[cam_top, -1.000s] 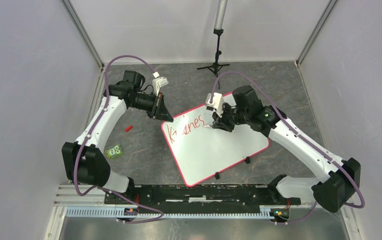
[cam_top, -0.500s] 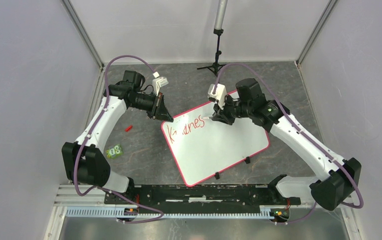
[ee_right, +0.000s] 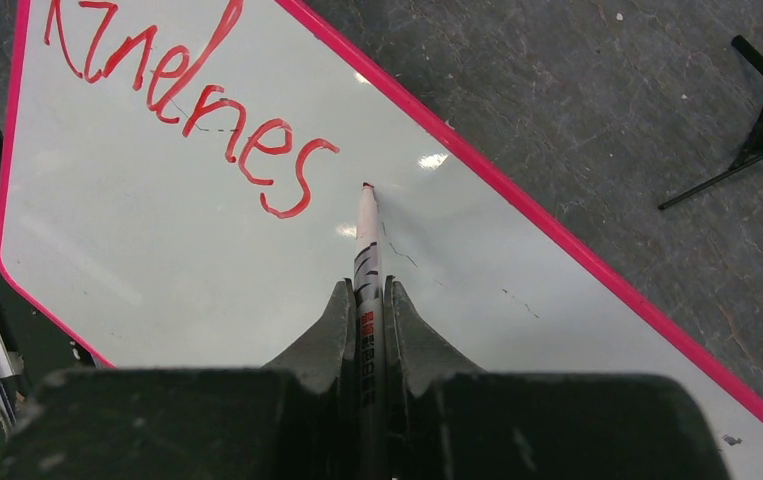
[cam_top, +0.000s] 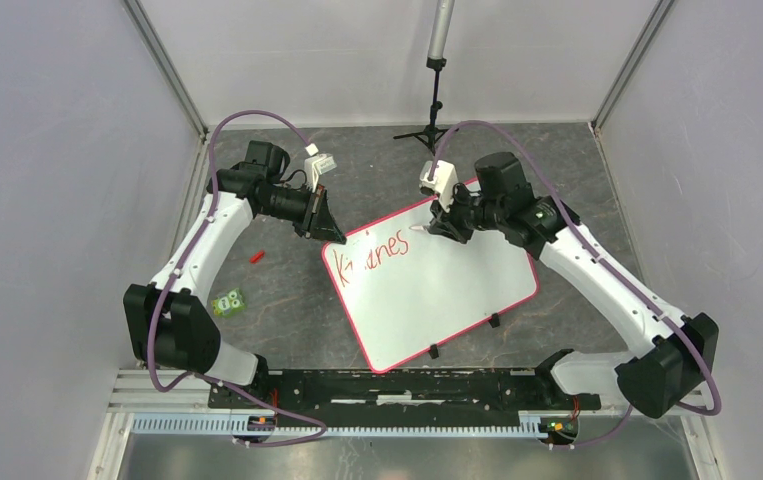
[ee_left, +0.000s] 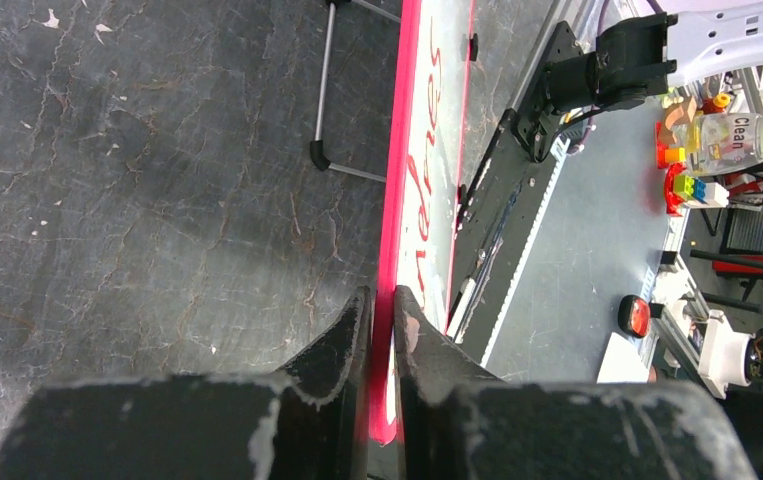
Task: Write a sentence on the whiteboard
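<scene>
The whiteboard (cam_top: 437,300), white with a red-pink rim, lies tilted on the dark floor. The sentence (cam_top: 372,258) is one line of red letters near the board's far left edge, also seen in the right wrist view (ee_right: 217,110). My left gripper (ee_left: 381,295) is shut on the board's rim (ee_left: 400,150) at its far left corner (cam_top: 329,232). My right gripper (ee_right: 368,285) is shut on a white marker (ee_right: 367,230). The marker's red tip points at the board just past the last letter. I cannot tell whether it touches.
A small red cap (cam_top: 255,256) and a green block (cam_top: 227,301) lie on the floor left of the board. A black tripod (cam_top: 435,100) stands at the back. Two black clips (cam_top: 494,321) sit on the board's near edge.
My right gripper has carried the marker a little farther back, away from the last letter. The left gripper and the board have stayed put.
</scene>
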Motion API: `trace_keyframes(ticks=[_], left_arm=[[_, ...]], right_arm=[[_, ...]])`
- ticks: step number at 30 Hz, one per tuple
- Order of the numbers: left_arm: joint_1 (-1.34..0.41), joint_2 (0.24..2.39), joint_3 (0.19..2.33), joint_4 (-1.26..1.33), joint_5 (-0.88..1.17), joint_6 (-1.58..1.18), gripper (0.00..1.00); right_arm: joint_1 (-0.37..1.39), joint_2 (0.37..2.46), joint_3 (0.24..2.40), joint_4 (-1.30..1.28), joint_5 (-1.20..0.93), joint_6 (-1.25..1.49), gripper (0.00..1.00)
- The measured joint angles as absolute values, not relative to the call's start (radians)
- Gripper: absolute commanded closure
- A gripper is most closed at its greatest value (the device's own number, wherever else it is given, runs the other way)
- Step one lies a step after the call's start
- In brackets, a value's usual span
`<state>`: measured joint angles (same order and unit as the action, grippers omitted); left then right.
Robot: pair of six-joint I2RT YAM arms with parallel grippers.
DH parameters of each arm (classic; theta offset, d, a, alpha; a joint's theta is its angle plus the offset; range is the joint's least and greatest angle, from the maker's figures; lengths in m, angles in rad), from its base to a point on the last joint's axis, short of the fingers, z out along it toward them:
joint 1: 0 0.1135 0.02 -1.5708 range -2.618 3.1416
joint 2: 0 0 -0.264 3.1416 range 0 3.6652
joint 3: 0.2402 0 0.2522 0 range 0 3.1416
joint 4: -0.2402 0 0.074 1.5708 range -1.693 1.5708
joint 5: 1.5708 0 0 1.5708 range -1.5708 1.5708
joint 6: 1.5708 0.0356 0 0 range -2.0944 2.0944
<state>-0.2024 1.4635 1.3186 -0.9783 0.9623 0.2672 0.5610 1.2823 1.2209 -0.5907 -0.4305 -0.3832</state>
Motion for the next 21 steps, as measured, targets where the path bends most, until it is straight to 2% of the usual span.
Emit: trace_keyframes(ticks=[21], left_arm=[[-0.202,1.464,1.319,-0.978,0.953,0.267,0.98]], right_arm=[[0.568,1.292,1.211,-0.590,-0.470,-0.415,1.00]])
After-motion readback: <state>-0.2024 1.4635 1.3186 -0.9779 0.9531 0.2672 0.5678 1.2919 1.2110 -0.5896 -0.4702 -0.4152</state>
